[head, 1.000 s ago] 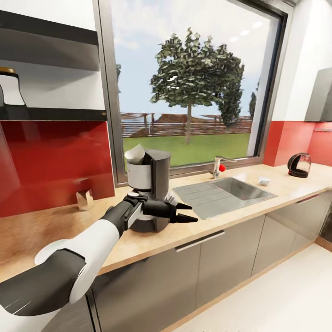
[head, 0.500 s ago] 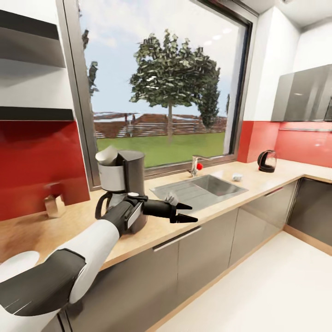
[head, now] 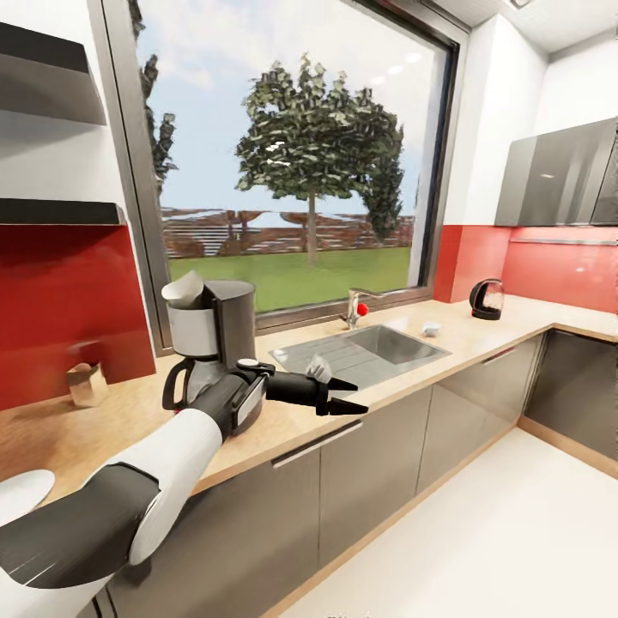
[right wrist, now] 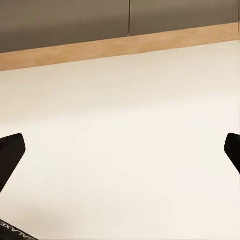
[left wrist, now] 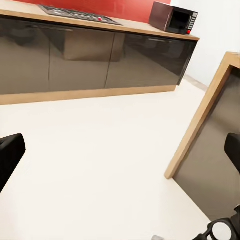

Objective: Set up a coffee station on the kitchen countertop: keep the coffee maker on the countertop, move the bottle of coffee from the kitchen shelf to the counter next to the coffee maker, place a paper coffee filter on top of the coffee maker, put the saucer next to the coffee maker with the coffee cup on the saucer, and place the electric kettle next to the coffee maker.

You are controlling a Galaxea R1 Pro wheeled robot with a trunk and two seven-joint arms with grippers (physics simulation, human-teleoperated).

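The black coffee maker (head: 215, 330) stands on the light wood kitchen countertop (head: 283, 425), with the white paper coffee filter (head: 183, 291) sticking out of its top. My left gripper (head: 347, 396) hovers open and empty over the counter's front edge, just right of the machine. The electric kettle (head: 486, 299) sits far along the counter by the red wall. A small white coffee cup (head: 430, 328) lies right of the sink. The thin dark kitchen shelf (head: 56, 211) hangs at the upper left; the bottle of coffee is out of view. My left gripper (left wrist: 120, 160) and right gripper (right wrist: 120, 155) both face bare floor, open.
A steel sink (head: 378, 345) with a tap lies between coffee maker and cup. A small brownish object (head: 84, 384) stands by the red backsplash. A flat white round shape (head: 19, 496) shows at the picture's left edge; I cannot tell what it is. A microwave (left wrist: 172, 16) stands on another counter.
The whole head view has shifted left as the camera turned right; the bottle on the shelf left the picture. My left arm keeps its pose, gripper still open.
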